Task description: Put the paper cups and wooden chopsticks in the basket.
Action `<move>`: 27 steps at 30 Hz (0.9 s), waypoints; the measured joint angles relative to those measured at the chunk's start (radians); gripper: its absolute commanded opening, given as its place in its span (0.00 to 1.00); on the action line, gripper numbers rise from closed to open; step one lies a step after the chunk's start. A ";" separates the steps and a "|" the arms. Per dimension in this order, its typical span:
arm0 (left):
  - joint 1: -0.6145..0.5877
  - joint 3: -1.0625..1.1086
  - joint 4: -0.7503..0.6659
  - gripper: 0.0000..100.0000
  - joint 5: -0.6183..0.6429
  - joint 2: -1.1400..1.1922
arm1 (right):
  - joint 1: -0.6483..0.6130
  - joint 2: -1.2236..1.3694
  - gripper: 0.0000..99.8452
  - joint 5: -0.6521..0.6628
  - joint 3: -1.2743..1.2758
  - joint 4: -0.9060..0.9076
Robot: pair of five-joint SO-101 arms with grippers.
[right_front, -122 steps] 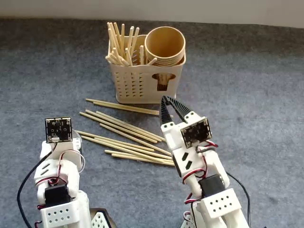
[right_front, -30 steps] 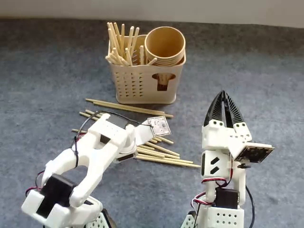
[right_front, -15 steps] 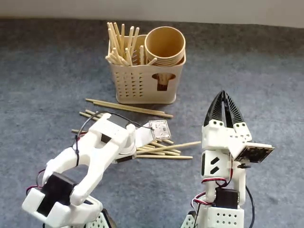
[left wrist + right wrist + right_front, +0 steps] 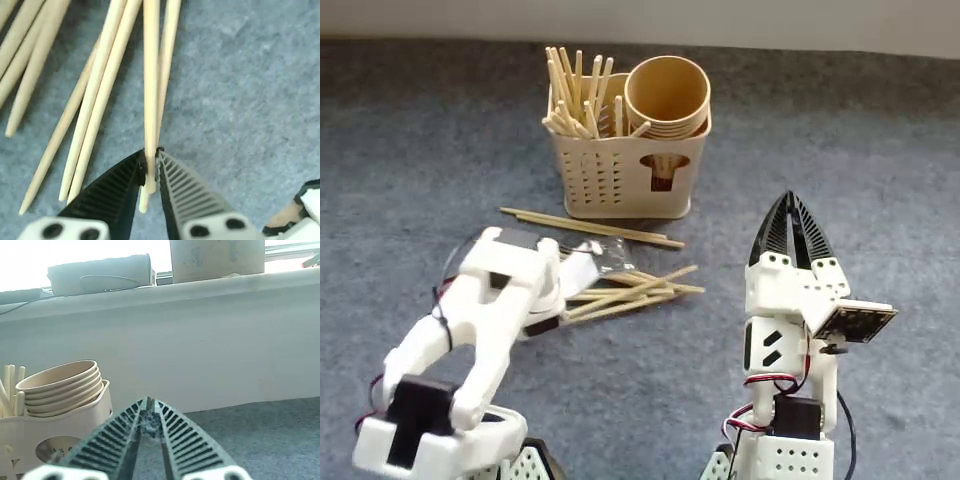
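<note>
The cream basket [image 4: 620,175] stands at the back of the grey carpet, with stacked paper cups [image 4: 667,95] and several wooden chopsticks [image 4: 575,90] upright in it. My left gripper [image 4: 150,167] is shut on the ends of two wooden chopsticks [image 4: 151,75]; more lie loose beside them [image 4: 95,105]. In the high view the left arm [image 4: 505,290] leans over the fanned chopstick bundle [image 4: 635,288]. Two more chopsticks [image 4: 590,226] lie just in front of the basket. My right gripper [image 4: 792,222] is shut and empty, raised to the right of the bundle; its wrist view has the cups [image 4: 60,385] ahead.
Grey carpet covers the whole table, with open room to the right of the basket and around the right arm. A pale wall [image 4: 200,350] runs behind the table's far edge.
The left arm has drawn back to the left, dragging the chopsticks it grips; the bundle has swung and fanned out. The right arm has stayed still over the last second.
</note>
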 measured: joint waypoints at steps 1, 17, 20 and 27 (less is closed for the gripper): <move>-0.023 0.000 0.020 0.02 -0.023 -0.029 | 0.000 0.000 0.00 0.000 0.000 0.000; -0.058 0.101 0.170 0.11 -0.040 -0.436 | 0.000 0.000 0.00 0.000 0.000 0.000; 0.000 0.124 0.110 0.11 0.066 -0.451 | 0.000 0.000 0.00 0.000 0.000 0.000; 0.161 0.199 -0.097 0.11 0.261 -0.451 | 0.000 0.000 0.00 0.000 0.000 0.008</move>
